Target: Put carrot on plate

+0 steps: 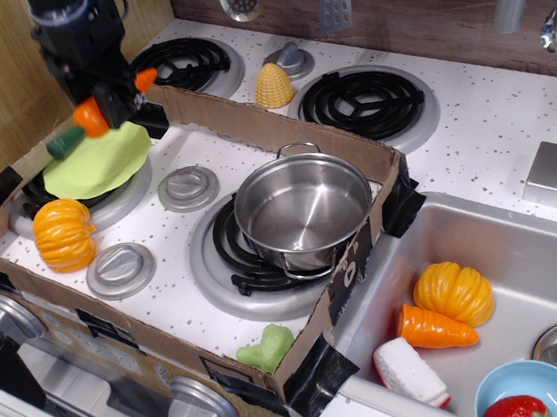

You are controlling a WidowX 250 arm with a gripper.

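The carrot (90, 119) is glossy orange with a dark green stem end at the lower left and its tip at the upper right. My black gripper (110, 102) is shut on its middle and holds it tilted just above the far edge of the lime-green plate (97, 161). The plate lies on the front-left burner inside the cardboard tray. Part of the carrot is hidden by the gripper fingers.
An orange-yellow pumpkin (63, 234) sits in front of the plate. A steel pot (302, 209) stands on the middle burner. The cardboard tray wall (248, 119) runs behind the plate. The sink holds another pumpkin (453, 292), a stemless carrot piece (433, 329) and a blue bowl (531, 391).
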